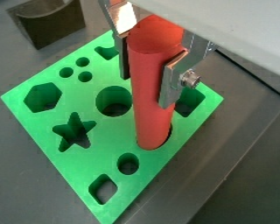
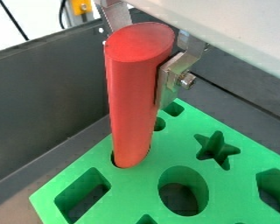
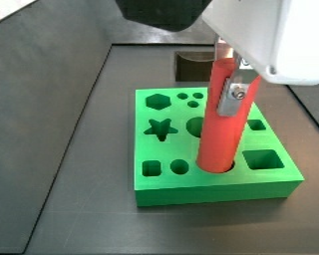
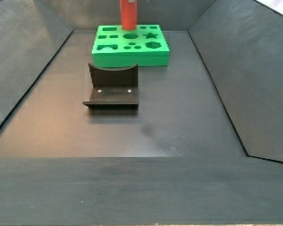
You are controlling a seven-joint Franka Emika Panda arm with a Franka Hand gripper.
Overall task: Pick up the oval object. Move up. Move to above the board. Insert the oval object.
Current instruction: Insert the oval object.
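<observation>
The oval object point(image 1: 152, 79) is a tall red peg, and it stands about upright between the fingers of my gripper point(image 1: 146, 70). The gripper is shut on its upper part. The peg's lower end sits in a cut-out of the green board point(image 1: 108, 150), near one edge. In a wrist view the peg point(image 2: 136, 96), the gripper point(image 2: 140, 61) and the board point(image 2: 238, 179) show the same. In a side view the peg point(image 3: 221, 115) rises from the board point(image 3: 215, 189) with the gripper point(image 3: 225, 85) on it. In a side view only the peg's lower part point(image 4: 127, 13) shows above the board point(image 4: 132, 60).
The dark fixture point(image 4: 112, 88) stands on the floor just beside the board, and also shows in a wrist view point(image 1: 49, 22) and a side view point(image 3: 191, 65). Dark sloping walls point(image 4: 38, 79) enclose the floor. Star, hexagon and round holes lie around the peg.
</observation>
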